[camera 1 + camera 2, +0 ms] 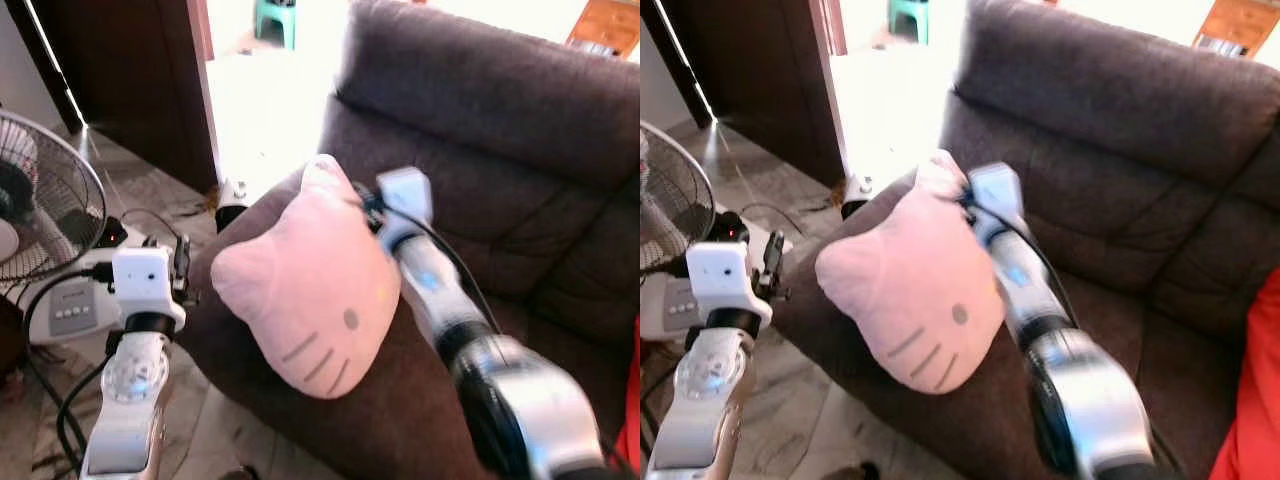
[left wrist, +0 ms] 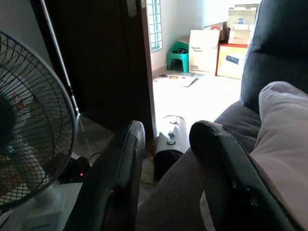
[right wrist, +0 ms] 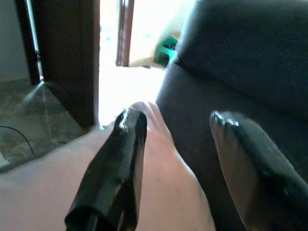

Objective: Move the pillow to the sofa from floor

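Nearest me, at seven o'clock, my left hand hangs beside the sofa's seat, its fingers spread narrowly with nothing between them. At the centre, the pink cat-face pillow sits on the seat of the brown sofa, off the floor. My right hand reaches in from five o'clock to the pillow's top edge; one finger lies on the pink fabric, the other in free air, wide apart. At nine o'clock stands a fan. Farther off, at eleven o'clock, a dark door, then a green stool at twelve.
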Available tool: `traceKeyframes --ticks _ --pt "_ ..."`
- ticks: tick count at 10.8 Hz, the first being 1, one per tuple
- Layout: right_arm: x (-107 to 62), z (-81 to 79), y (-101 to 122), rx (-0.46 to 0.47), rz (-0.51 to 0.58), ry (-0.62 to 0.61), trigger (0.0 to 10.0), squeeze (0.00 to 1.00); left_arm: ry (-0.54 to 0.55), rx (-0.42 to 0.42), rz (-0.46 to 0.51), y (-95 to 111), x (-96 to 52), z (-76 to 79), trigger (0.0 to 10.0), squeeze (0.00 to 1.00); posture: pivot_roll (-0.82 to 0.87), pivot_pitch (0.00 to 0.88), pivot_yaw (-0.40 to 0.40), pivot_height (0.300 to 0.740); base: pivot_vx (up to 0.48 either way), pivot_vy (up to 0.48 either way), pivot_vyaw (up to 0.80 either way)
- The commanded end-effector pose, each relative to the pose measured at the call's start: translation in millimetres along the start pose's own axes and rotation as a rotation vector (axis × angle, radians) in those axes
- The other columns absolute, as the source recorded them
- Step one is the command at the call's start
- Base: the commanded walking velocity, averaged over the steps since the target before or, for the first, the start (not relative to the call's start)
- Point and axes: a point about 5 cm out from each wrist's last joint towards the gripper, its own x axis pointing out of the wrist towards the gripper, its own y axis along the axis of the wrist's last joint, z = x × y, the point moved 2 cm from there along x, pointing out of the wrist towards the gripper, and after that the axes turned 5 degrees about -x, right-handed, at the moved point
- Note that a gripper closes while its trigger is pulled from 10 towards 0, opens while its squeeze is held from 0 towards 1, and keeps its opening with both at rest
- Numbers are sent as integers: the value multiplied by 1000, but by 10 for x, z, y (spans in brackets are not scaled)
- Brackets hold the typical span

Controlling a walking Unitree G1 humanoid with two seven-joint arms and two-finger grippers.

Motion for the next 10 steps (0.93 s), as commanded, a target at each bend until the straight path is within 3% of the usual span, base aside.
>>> traceKeyframes --ticks 1,2,3,4,5,6,8,10 --pt "-98 224 -87 7 5 -65 10000 0 25 30 -8 -33 -25 -123 10000 0 194 111 -77 740 0 0 0" --pt "-274 398 -306 0 -52 -119 10000 0 28 41 -17 -60 -35 -167 10000 0 172 98 -69 740 0 0 0" --pt "-333 433 -373 -12 -70 -125 10000 0 27 45 -22 -77 -40 -173 10000 0 168 96 -67 740 0 0 0" --pt "-595 453 -728 -15 -190 -136 10000 0 26 43 -55 -189 -78 -174 10000 0 158 76 -63 740 0 0 0" --pt "-868 323 -1064 -13 -322 -95 10000 0 45 46 -114 -349 -150 -245 10000 0 166 66 -61 740 0 0 0" --pt "-992 233 -1214 5 -393 -79 10000 0 60 45 -135 -413 -184 -314 10000 0 175 61 -60 740 0 0 0" --pt "-996 65 -1235 50 -412 -52 10000 0 50 39 -170 -489 -206 -336 10000 0 180 53 -58 740 0 0 0" --pt "-1022 -33 -1301 44 -464 -28 10000 0 7 19 -296 -813 -318 -251 10000 0 173 60 -55 740 0 0 0"
